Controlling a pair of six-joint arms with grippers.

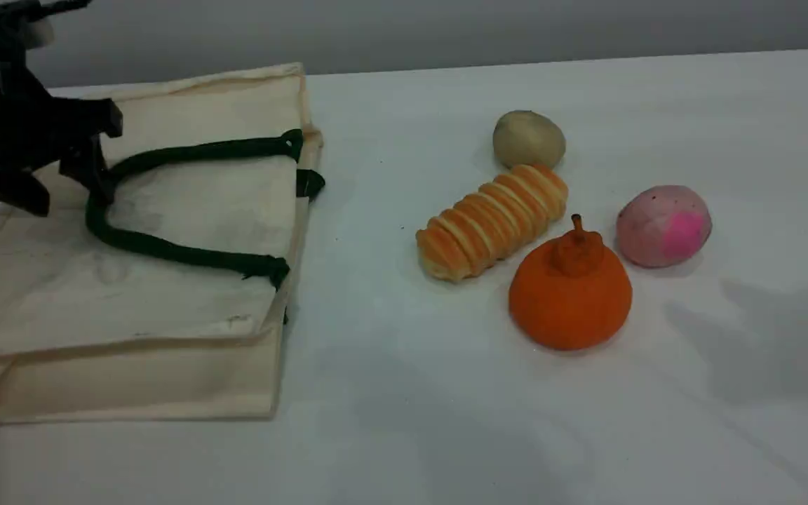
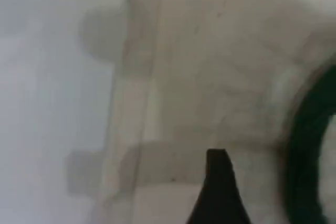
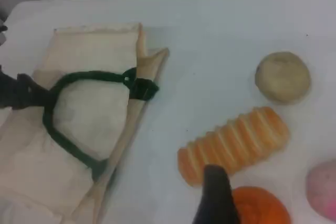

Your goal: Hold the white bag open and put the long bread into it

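The white bag [image 1: 165, 308] lies flat on the table's left side, its mouth edge facing right and a dark green handle [image 1: 165, 249] looped on top. My left gripper [image 1: 64, 186] hovers open over the bag's far left, one finger at the left end of the handle loop. In the left wrist view its fingertip [image 2: 218, 182] sits just above the cloth, with the handle [image 2: 302, 145] at the right. The long bread [image 1: 492, 221], golden with pale ridges, lies on the table right of the bag. My right gripper is held back, out of the scene view, holding nothing.
A beige potato-like lump [image 1: 529, 139] touches the bread's far end. An orange pumpkin-like fruit [image 1: 571, 291] sits against its near side, and a pink ball [image 1: 663, 226] lies further right. The white table [image 1: 446, 421] stretches toward the front.
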